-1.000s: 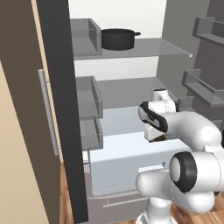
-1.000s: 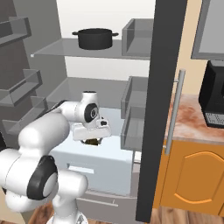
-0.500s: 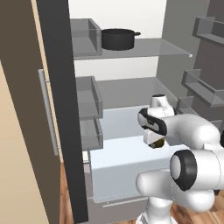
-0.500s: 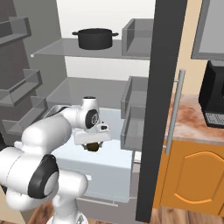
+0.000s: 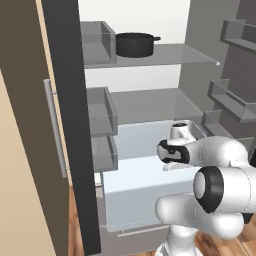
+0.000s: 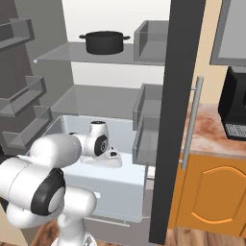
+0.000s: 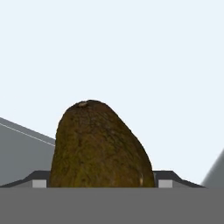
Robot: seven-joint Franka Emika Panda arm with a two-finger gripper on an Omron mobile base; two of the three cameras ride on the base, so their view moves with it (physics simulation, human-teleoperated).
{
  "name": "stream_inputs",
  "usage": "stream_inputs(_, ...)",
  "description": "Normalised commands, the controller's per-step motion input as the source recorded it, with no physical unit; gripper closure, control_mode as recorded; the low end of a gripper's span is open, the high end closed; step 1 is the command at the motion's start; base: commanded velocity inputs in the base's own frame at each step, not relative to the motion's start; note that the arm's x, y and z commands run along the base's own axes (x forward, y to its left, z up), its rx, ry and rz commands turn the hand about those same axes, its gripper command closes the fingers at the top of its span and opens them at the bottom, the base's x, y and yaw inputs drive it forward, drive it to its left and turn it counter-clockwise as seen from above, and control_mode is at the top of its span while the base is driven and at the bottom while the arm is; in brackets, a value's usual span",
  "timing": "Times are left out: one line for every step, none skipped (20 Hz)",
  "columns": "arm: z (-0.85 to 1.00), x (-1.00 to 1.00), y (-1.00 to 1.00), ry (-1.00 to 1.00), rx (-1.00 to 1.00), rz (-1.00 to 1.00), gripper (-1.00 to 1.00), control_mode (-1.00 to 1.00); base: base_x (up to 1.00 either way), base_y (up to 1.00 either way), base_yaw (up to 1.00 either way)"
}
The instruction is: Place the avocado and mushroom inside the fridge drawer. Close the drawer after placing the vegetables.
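1. Down inside the fridge drawer [image 5: 135,200], at the bottom of the open fridge, had the arm's hand dipped in behind the pale front panel.
2. Jaws: clamped on the avocado [image 7: 100,148], going by the hand view. Sat squeezed between the two dark fingertips [image 7: 40,183], one at each flank, no visible gap on either side.
3. Avocado itself: dark olive-brown, rough skinned, narrow stem end pointing up in the hand view, fat end down by the fingertips.
4. Behind it, just the pale bluish inside of the drawer [image 7: 131,52]. Couldn't tell whether the avocado touched the drawer floor or hung just above it.
5. Drawer was pulled well out toward the base, seen from the right side too [image 6: 120,192], with the white wrist bent over its open top.
6. Up on the top glass shelf, had a black pot [image 5: 134,44] with two little handles, well apart from the arm; same pot from the other side [image 6: 104,42].
7. Off to the right of the fridge, had a black coffee machine [image 6: 235,105] on a speckled counter [image 6: 211,134] above an orange cabinet door [image 6: 216,197].
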Motion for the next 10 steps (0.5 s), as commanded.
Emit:
stream_inputs(-0.33,-0.2,0.0,0.0,0.0,0.0,-1.0,-1.0,0.0,0.0,0.0)
stream_inputs(-0.23,-0.25,0.0,0.0,0.0,0.0,-1.0,-1.0,0.0,0.0,0.0)
stream_inputs(-0.12,-0.19,0.0,0.0,0.0,0.0,-1.0,-1.0,0.0,0.0,0.0)
stream_inputs(-0.04,-0.1,0.0,0.0,0.0,0.0,-1.0,-1.0,0.0,0.0,0.0)
stream_inputs(0.0,-0.01,0.0,0.0,0.0,0.0,-1.0,-1.0,0.0,0.0,0.0)
stream_inputs(0.11,0.0,0.0,0.0,0.0,0.0,-1.0,-1.0,0.0,0.0,0.0)
stream_inputs(0.32,0.0,0.0,0.0,0.0,0.0,-1.0,-1.0,0.0,0.0,0.0)
stream_inputs(0.41,0.0,0.0,-0.02,0.02,0.0,-1.0,-1.0,0.0,0.0,0.0)
stream_inputs(0.6,0.0,0.0,-0.1,0.04,0.0,-1.0,-1.0,0.0,0.0,0.0)
stream_inputs(0.7,0.0,0.06,-0.08,0.02,0.0,-1.0,-1.0,0.0,0.0,0.0)
